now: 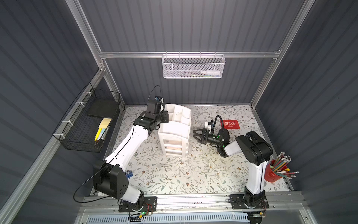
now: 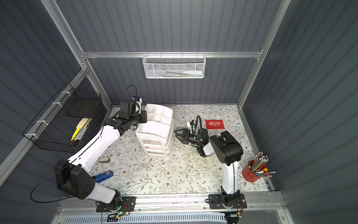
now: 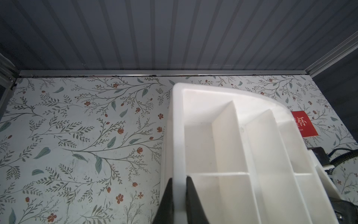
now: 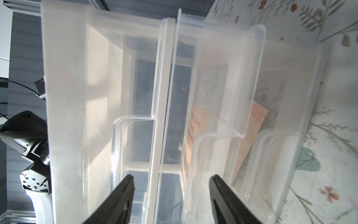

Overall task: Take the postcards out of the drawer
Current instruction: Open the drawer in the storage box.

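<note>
A white drawer unit (image 1: 174, 133) stands mid-table, with an open divided tray on top. My left gripper (image 3: 179, 178) is shut on the tray's left rim (image 3: 177, 135), one finger on each side of it. My right gripper (image 1: 194, 134) hovers open at the unit's right side, close to the clear drawers (image 4: 251, 58) with nothing between its fingers. Seen through the clear plastic, two peach postcards (image 4: 195, 131) (image 4: 257, 116) with dark lettering lie in the drawers. A red postcard (image 1: 231, 124) with white characters lies flat on the table behind the right gripper.
A black wire basket (image 1: 87, 120) holding yellow pads hangs on the left wall. A white mesh basket (image 1: 193, 67) hangs on the back wall. A red cup of pencils (image 1: 275, 171) stands at the front right. A blue stapler (image 2: 104, 175) lies by the left arm's base.
</note>
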`<state>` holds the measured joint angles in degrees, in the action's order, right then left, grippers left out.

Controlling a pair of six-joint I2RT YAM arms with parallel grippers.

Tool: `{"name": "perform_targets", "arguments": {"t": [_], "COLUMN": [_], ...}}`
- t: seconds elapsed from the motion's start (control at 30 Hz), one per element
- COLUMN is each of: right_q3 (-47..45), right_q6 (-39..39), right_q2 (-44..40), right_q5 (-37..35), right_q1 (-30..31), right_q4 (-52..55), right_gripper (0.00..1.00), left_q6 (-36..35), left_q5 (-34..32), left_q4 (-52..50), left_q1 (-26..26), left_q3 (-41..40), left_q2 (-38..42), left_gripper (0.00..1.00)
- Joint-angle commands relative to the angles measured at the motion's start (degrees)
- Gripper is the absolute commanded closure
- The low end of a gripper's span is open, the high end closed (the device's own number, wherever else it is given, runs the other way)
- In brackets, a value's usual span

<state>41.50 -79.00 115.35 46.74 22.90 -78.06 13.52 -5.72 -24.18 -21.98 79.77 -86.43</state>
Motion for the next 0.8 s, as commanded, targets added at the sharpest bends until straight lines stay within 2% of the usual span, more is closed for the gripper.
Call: {"name": "perform_targets", "arguments": {"t": [0.0,0.47,0.77], "right_q3": [1.51,2.74,3.15], "right_q6": [0.97,0.55,-0.23], "right_q2": [0.65,1.99,2.81], "right_q5": [0.20,0.19,0.27], "right_q1": [0.44,1.10,1.06], "right_q4": [-0.49,-0.27,-1.14], "right_gripper": [0.35,0.38,0.48], "left_q6": [-3.72,-3.94,-4.01], "left_q5": [-2.00,-1.84,-1.84], "left_q4": [-9.30,-9.30,-9.30], "left_q1": [-0.17,-0.17,-0.17], "left_q3": [-3.14,-3.16,-3.12], "left_q2": [-3.48,-3.31,-3.52], "left_gripper": [1.00,1.00,1.00]}}
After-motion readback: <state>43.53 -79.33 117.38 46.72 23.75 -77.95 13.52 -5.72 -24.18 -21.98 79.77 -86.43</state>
